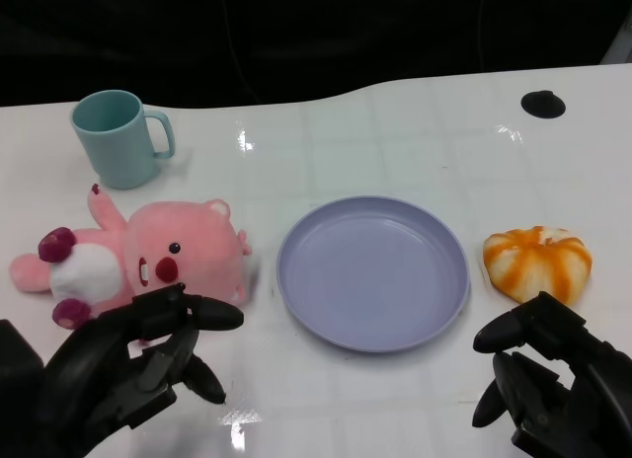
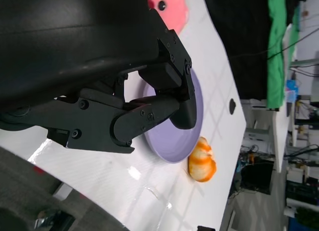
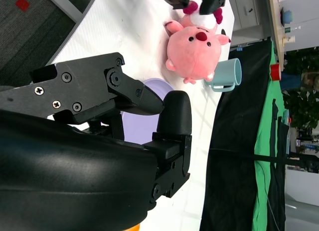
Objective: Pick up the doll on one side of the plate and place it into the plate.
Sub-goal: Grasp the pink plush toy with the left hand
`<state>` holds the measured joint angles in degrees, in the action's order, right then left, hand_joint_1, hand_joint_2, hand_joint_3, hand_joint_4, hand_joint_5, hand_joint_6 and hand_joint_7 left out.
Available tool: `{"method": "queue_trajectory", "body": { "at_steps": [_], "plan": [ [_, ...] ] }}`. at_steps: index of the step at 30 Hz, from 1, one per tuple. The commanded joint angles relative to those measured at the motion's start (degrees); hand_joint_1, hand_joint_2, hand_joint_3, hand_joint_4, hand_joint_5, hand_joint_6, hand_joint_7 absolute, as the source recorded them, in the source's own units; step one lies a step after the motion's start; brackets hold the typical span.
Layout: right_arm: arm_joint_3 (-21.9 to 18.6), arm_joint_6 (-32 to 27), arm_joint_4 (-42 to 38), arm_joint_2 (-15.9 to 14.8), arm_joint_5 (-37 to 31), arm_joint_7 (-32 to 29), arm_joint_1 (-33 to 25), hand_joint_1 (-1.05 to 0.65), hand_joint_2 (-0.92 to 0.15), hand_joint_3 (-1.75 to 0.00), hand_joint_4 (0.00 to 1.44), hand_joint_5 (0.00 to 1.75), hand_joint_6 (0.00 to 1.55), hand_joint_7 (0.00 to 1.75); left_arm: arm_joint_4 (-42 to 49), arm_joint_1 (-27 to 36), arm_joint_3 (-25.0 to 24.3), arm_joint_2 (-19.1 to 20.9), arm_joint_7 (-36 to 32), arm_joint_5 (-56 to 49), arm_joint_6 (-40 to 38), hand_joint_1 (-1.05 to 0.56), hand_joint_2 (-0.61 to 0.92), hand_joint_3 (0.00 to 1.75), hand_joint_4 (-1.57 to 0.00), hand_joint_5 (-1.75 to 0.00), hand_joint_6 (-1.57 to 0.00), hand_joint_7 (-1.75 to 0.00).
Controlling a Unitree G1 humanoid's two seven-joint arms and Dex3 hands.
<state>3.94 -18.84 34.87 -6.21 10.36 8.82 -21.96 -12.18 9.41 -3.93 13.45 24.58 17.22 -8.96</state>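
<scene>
A pink plush doll lies on its side to the left of the lavender plate, which is bare. My left hand hovers just in front of the doll with fingers spread and nothing in them. Its fingers cover part of the plate in the left wrist view. My right hand sits at the front right, fingers apart and holding nothing. The right wrist view shows the doll beyond the plate.
A teal mug stands behind the doll at the back left. An orange-and-white plush pumpkin lies right of the plate, close to my right hand. A black round spot marks the table at the back right.
</scene>
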Motion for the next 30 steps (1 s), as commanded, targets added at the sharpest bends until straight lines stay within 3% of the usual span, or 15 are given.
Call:
{"method": "queue_trajectory", "body": {
  "at_steps": [1,4,7,13,22,30],
  "plan": [
    [-0.5,0.4,0.5,-0.2,0.2,0.0,0.0,-0.28,-0.92,-0.65,0.49,1.75,0.32,1.72,0.4,0.9,0.1,0.3,-0.7,-3.2,5.1,-0.31,0.90,0.30,-0.54,-1.24,-0.56,-0.60],
    [-0.6,0.3,0.8,-0.4,0.2,0.1,-0.2,-0.28,-0.92,-0.65,0.49,1.75,0.32,1.72,1.4,1.1,0.1,-0.3,-0.8,-5.1,9.9,-0.30,0.91,0.24,-0.46,-1.15,-0.52,-0.48],
    [-0.6,0.3,0.9,-0.4,0.2,0.1,-0.4,-0.28,-0.92,-0.65,0.48,1.75,0.31,1.72,2.4,1.0,0.1,-0.8,-1.2,-6.8,14.3,-0.42,0.92,0.16,-0.41,-1.08,-0.50,-0.37],
    [-0.5,-0.2,1.1,-0.2,0.5,0.0,-0.3,-0.28,-0.92,-0.65,0.48,1.75,0.31,1.72,2.4,0.6,0.1,1.3,-4.5,-16.0,21.2,-0.50,0.92,0.12,-0.30,-0.90,-0.43,-0.23],
    [-1.4,0.4,0.7,-0.6,1.0,0.7,-0.3,-0.28,-0.92,-0.66,0.48,1.75,0.31,1.73,-2.2,0.7,0.7,5.9,-11.0,-33.9,23.9,-0.58,0.92,0.08,-0.22,-0.54,-0.38,-0.04],
    [-1.5,0.6,0.9,-0.6,1.4,1.1,-0.7,-0.26,-0.92,-0.66,0.48,1.75,0.30,1.72,-5.7,-0.9,0.4,9.5,-15.7,-47.3,24.1,-0.62,0.92,0.07,-0.12,-0.42,-0.31,0.00]
  ]
}}
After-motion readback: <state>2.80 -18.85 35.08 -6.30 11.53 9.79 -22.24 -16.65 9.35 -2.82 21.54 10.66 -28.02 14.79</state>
